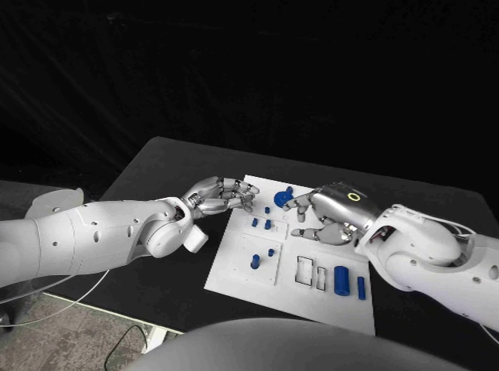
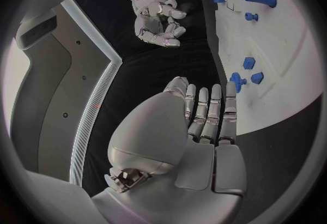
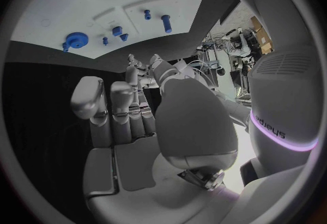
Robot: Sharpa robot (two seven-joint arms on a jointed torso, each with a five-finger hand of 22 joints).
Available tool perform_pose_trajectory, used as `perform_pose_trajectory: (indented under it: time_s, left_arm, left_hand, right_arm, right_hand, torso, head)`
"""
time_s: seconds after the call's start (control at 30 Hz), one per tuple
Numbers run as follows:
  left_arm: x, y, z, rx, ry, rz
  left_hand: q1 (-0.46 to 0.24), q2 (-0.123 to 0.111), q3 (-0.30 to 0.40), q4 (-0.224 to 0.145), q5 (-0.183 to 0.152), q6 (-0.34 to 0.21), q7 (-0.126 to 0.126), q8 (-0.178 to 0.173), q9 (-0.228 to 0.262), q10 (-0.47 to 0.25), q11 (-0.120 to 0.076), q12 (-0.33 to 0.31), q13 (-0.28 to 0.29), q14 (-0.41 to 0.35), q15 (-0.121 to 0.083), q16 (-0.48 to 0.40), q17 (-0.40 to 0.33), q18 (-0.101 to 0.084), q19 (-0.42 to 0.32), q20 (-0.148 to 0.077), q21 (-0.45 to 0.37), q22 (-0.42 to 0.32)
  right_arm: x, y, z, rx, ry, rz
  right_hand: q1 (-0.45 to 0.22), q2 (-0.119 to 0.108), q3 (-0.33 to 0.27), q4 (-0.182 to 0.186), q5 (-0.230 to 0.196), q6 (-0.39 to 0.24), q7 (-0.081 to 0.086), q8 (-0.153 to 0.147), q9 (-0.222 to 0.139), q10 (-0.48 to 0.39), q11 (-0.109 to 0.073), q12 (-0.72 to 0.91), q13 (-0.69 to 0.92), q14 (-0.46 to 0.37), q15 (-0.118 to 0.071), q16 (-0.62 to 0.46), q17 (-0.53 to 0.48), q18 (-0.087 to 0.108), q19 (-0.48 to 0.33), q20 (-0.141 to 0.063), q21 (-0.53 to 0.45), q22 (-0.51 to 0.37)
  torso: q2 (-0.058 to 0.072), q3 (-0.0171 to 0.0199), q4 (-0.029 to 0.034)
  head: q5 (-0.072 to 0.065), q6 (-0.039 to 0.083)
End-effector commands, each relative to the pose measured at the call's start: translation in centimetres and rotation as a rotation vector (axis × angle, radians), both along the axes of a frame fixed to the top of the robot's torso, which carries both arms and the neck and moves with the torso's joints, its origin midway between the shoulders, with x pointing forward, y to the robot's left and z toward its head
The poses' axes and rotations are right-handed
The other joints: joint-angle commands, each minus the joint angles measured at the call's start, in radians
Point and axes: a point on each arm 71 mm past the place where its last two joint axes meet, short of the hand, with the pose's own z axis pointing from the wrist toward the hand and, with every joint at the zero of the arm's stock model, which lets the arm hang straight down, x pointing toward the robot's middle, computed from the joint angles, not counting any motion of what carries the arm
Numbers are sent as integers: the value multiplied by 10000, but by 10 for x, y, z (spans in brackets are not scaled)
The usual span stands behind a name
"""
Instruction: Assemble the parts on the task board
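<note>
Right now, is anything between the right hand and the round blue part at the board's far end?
Nothing visible. The right hand hovers empty beside the round blue part on the task board, fingers apart.

The right robot hand (image 1: 330,214) covers the task board (image 1: 233,267) edge beneath it, hiding any parts there. The small blue pieces (image 1: 261,223) between the left robot hand (image 1: 219,195) and the right one are too small to tell their shapes.

Both hands crowd the task board (image 1: 233,270)'s far end.

The task board (image 1: 233,270) looks like matt white plastic, the parts (image 1: 341,280) smooth blue plastic, the table (image 1: 161,166) matt black.
</note>
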Motion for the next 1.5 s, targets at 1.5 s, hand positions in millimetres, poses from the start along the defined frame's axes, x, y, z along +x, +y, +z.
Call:
perform_pose_trajectory:
  time_s: [1.5]
  left_arm:
    - [-4,-1,1,-279,-121,6]
  left_hand:
    - [293,-50,281,-103,334,-16,61,89,-1,57,87,30,-243,60,65,85,-101,-1,99,-45,-62,23]
  right_arm:
    - [-9,-103,-60,-4932,6221,-5890]
  right_hand:
    - [-5363,1344,-1533,1413,513,2427,-1108,2945,3771,5298,-1054,10315,11217,2529,-1164,4569,7303,-960,2361,-1095,5129,2568]
  torso:
    - [10,4,-4]
  head:
    - [-1856,2]
